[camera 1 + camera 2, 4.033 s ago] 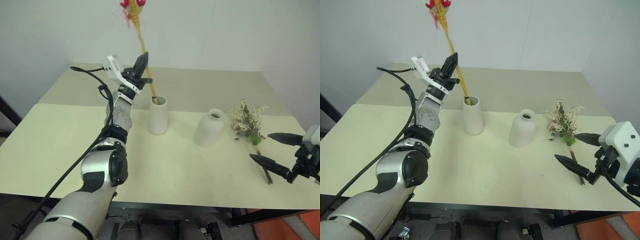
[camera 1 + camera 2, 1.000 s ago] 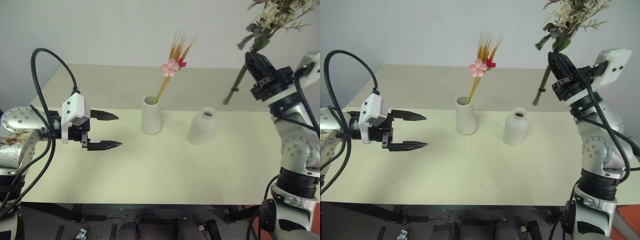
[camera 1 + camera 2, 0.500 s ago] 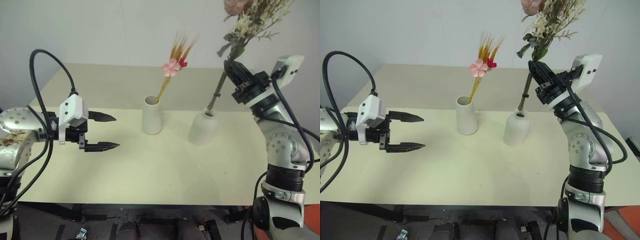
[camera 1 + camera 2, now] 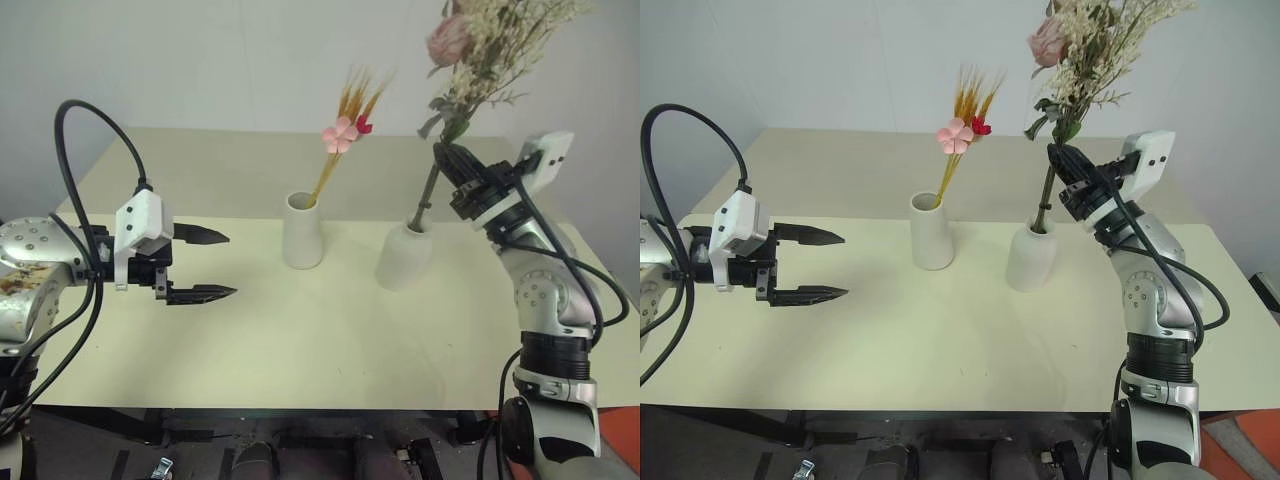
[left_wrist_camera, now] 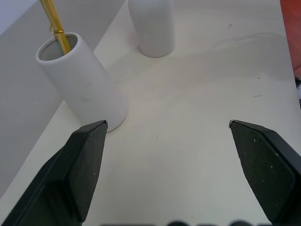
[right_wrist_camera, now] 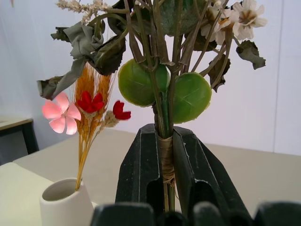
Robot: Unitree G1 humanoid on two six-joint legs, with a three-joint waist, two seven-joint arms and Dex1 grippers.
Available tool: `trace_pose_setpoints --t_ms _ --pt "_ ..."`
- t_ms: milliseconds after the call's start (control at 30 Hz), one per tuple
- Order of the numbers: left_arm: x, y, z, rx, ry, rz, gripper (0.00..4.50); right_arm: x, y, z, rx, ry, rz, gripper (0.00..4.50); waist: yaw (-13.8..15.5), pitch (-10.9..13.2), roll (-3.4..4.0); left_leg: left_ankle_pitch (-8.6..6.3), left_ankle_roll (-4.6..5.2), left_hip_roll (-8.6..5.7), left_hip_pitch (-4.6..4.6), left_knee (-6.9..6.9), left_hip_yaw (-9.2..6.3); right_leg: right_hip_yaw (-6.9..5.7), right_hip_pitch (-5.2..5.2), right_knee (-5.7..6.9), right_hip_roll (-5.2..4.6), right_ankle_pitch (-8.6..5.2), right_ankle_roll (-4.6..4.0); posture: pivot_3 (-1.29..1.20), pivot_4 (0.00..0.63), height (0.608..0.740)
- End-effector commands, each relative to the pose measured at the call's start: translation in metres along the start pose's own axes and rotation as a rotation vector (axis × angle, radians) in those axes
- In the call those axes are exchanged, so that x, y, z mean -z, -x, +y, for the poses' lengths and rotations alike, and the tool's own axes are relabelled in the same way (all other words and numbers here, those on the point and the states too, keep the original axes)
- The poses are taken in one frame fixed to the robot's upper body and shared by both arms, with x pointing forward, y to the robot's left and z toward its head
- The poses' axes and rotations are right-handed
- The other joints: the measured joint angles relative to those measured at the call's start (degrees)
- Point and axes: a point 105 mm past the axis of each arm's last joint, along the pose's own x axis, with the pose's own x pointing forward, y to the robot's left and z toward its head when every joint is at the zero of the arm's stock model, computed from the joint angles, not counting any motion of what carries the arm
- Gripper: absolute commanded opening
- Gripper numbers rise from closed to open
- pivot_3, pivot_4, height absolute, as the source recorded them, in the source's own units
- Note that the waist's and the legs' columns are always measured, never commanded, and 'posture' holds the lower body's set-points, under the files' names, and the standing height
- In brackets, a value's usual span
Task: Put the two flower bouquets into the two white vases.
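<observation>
Above the squat vase (image 4: 404, 255), right gripper (image 4: 447, 160) clamps the bushy spray (image 4: 478, 50) — left gripper (image 4: 208, 264) agape.

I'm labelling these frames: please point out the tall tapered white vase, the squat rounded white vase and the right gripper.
Tall tapered white vase (image 4: 303, 238): left eye view, mid-body.
Squat rounded white vase (image 4: 400, 262): left eye view, belly.
Right gripper (image 6: 164, 157): right wrist view, between fingertips.

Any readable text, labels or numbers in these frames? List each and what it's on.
None readable. The tall vase, the squat vase, both bouquets, the table and the white pincer housings carry no print, label or sign.
</observation>
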Motion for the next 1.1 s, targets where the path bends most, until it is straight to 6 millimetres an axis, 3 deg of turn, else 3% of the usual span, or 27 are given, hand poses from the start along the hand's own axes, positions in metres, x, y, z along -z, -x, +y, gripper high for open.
trace_pose_setpoints --t_ms 33,333,367,600,867,1100 --pt "-0.011 0.008 0.002 -0.026 -0.050 -0.003 4.50 -0.009 0.004 0.005 -0.031 0.018 -0.051 1.15 0.02 0.00 0.00 0.00 0.00 0.00 0.00 0.00 0.00 0.00 0.00 0.00 0.00 0.00 0.00 0.00 0.150 0.740" --pt "-0.012 0.006 0.005 -0.023 -0.062 -0.005 4.50 -0.001 0.025 0.012 -0.051 0.056 -0.004 4.32 0.06 0.00 0.00 0.00 0.00 0.00 0.00 0.00 0.00 0.00 0.00 0.01 0.00 -0.01 0.03 0.00 0.150 0.740" --pt "-0.012 0.005 0.005 -0.021 -0.063 -0.007 4.50 -0.001 0.028 0.013 -0.057 0.061 0.003 4.47 0.07 0.00 0.00 0.00 0.00 0.00 0.01 0.00 0.00 0.00 0.00 0.01 0.00 -0.02 0.02 0.00 0.150 0.740" --pt "-0.013 0.002 0.007 -0.018 -0.070 -0.023 4.50 -0.004 0.053 0.022 -0.127 0.066 0.038 4.47 0.19 0.00 0.00 0.00 0.00 0.00 0.02 0.00 0.00 0.00 0.01 0.01 0.00 -0.10 0.14 0.00 0.150 0.740" --pt "-0.011 0.001 0.007 -0.025 -0.071 -0.022 4.50 -0.012 0.076 0.013 -0.106 0.114 0.095 4.47 0.16 0.00 0.00 0.00 0.00 0.00 0.03 0.00 0.00 0.01 0.01 0.01 0.00 -0.13 0.10 0.00 0.150 0.740" --pt "-0.006 0.015 0.007 -0.058 -0.047 0.007 4.50 -0.040 0.128 -0.007 -0.176 0.226 0.324 4.47 0.54 0.00 0.00 0.00 0.00 -0.01 0.01 0.00 0.02 0.02 0.04 -0.06 -0.03 -0.19 0.02 0.00 0.150 0.740"
